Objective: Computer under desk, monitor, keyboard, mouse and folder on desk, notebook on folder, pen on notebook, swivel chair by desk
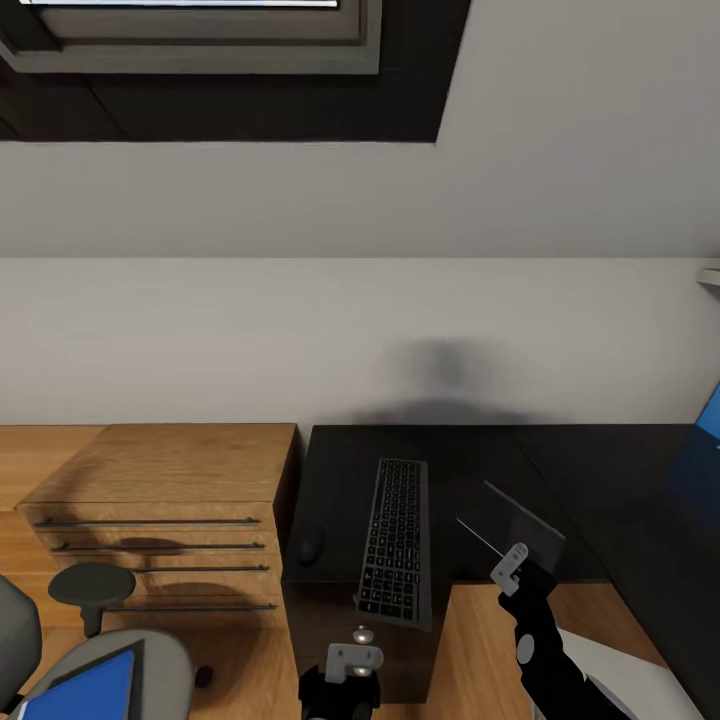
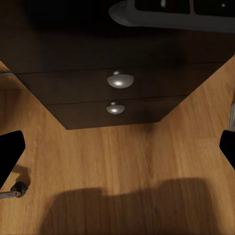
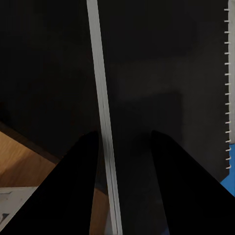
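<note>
The folder (image 1: 85, 690) lies on the swivel chair (image 1: 110, 655) seat. The left gripper (image 1: 352, 668) hangs spread open, empty, before the desk (image 1: 480, 470) drawers. The keyboard (image 1: 397, 540) overhangs the desk's front edge. The right gripper (image 1: 510, 562) pinches a thin dark panel's (image 1: 520, 522) edge between its fingers (image 3: 78, 196).

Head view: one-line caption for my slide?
Right gripper holds a thin dark panel over the desk, beside the keyboard.

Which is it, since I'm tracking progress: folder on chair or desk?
On the swivel chair: the blue folder lies on its seat, off the desk.
</note>
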Controlling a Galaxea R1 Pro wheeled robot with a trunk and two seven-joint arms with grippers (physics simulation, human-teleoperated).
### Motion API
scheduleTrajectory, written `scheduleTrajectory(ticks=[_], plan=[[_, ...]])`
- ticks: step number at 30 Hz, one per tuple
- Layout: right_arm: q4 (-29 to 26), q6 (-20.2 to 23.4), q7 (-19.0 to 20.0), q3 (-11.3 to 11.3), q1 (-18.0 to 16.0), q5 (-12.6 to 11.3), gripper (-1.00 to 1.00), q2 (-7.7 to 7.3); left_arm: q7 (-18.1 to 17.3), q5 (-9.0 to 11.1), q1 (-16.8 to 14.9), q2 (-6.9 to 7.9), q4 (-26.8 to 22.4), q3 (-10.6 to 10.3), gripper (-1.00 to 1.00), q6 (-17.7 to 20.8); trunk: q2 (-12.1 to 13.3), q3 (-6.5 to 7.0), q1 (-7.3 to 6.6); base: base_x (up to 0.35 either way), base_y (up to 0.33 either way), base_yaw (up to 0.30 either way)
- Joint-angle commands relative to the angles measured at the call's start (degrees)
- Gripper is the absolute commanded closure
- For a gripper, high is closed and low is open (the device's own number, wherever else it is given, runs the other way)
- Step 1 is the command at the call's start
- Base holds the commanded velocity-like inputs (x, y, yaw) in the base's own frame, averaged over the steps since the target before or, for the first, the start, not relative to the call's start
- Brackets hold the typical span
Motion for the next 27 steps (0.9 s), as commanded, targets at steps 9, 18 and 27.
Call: scheduleTrajectory(ticks=[9,18,27], plan=[[1.2,0.5,-0.2,0.4,-0.1,0.5,1.0,-0.07,0.3,0.2,-0.1,-0.04,0.0,-0.3,-1.0,0.2,-0.1,-0.08,0.01,0.001,0.0,0.0],[1.9,0.5,-0.2,0.6,-0.1,0.4,1.0,-0.07,0.3,0.4,-0.1,0.02,0.0,0.0,-1.0,0.2,-0.1,-0.08,0.01,0.0,0.0,0.0],[2.0,0.5,-0.2,0.6,-0.1,0.5,1.0,-0.05,0.4,0.6,-0.1,-0.13,-1.1,2.4,-1.0,0.3,-2.1,-0.98,1.11,0.0,0.0,0.0]])
